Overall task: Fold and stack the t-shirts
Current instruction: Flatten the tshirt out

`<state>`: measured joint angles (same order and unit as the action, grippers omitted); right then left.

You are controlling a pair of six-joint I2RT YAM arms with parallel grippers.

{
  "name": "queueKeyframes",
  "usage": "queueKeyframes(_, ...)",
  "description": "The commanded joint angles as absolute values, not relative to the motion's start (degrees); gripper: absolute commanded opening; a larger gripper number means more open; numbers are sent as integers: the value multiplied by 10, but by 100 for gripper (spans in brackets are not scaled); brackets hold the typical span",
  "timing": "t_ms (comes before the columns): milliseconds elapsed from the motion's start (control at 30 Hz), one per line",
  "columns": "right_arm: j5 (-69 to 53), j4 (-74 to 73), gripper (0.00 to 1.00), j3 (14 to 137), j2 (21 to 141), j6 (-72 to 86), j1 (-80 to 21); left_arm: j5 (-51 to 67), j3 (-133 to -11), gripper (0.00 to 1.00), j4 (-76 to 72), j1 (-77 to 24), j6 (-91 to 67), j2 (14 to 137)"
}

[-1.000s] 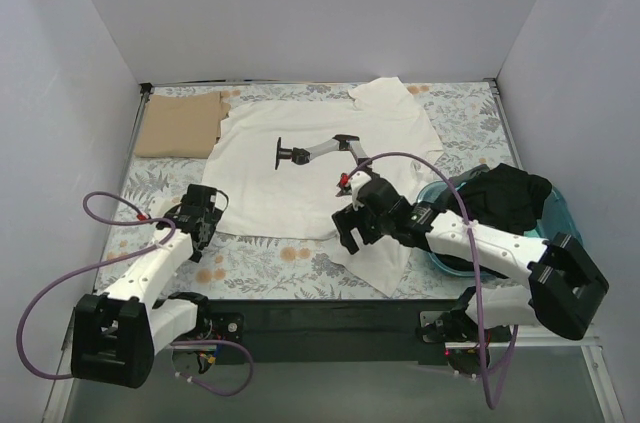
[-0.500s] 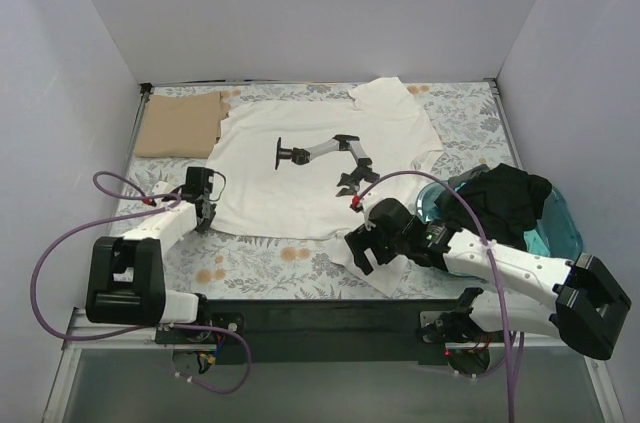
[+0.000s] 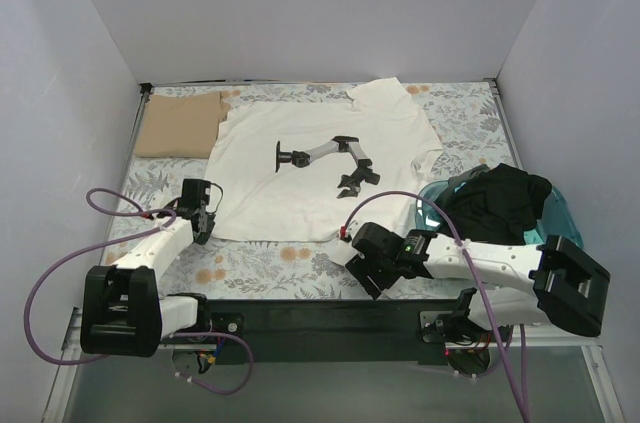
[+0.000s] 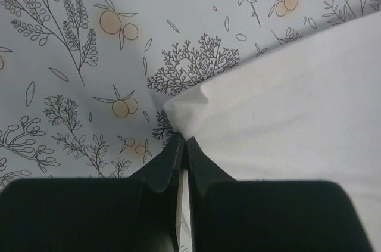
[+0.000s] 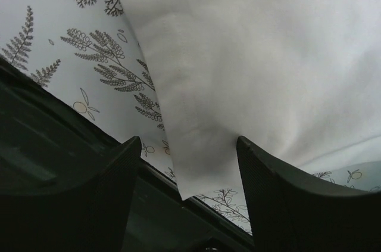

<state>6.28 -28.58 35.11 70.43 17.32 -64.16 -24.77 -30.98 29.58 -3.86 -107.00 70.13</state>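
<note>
Two grippers at the near side of the white cotton t-shirt with a dark arm print (image 3: 320,158), spread flat on the floral-patterned table cover (image 3: 280,263); fold not yet begun.
Left gripper (image 4: 183,140) is pinched closed on the near-left hem corner. Right gripper (image 5: 186,148) straddles the near sleeve's corner at the table edge, fingers apart, cloth not gripped. You should close the right fingers well past the cloth edge, then raise both corners level and together. The tan folded t-shirt (image 3: 180,125) lies far left.
</note>
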Motion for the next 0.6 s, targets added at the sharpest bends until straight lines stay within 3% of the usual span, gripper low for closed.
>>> queueKeyframes(0,87,-308,71,356,731,189,-644,-238,-296,0,315,-36,-1076,675)
queueKeyframes(133,93,-320,58,356,748,196,-644,-236,-290,0,319,-36,-1078,674)
queueKeyframes(233,104,-325,38,349,745,200,-645,-240,-291,0,326,-36,-1082,671)
queueKeyframes(400,108,-337,23,349,751,206,-645,-239,-291,0,326,-36,-1082,665)
queueKeyframes(433,114,-341,13,351,751,207,-645,-238,-290,0,327,-36,-1081,665)
queueKeyframes(567,98,-400,1,375,693,204,-647,-227,-302,0,351,-36,-1089,653)
